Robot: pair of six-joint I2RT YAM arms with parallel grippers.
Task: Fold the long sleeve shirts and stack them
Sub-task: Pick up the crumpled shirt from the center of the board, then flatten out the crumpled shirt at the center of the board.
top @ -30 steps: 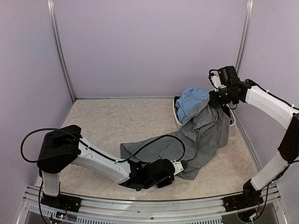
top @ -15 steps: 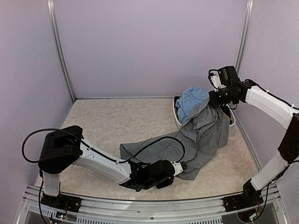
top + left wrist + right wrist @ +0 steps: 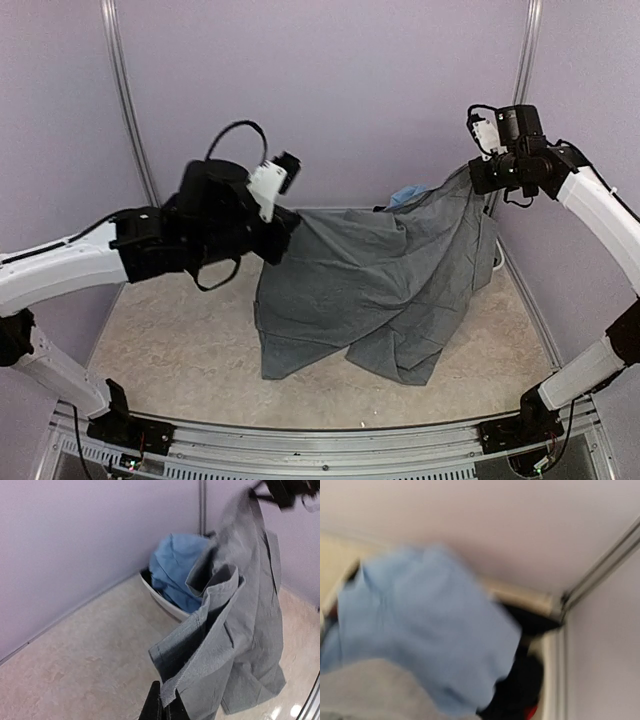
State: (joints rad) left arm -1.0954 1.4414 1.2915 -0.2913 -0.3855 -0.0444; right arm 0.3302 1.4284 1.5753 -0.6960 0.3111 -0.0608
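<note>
**Top external view.** The grey shirt hangs as a sheet between the two arms. Its upper edge runs from the left gripper to the right gripper. Its lower folds rest on the table at centre right. The table's left half is open floor. The right side is tight: the right gripper sits close to the corner post, and a strip of the light blue shirt shows behind the sheet. The left arm is raised, with its forearm reaching in from the left. The right arm arches high, wrist turned inward. Both grippers are clamped on the grey shirt.

**Left wrist view.** The left gripper has its fingers pinched together on a hem corner of the grey shirt. The cloth climbs to the right gripper at top right. The light blue shirt lies heaped in the basin against the wall.

**Right wrist view.** The view is blurred. The light blue shirt fills the basin beside the corner post. The grey shirt crosses the lower left. The fingers are out of frame.
</note>
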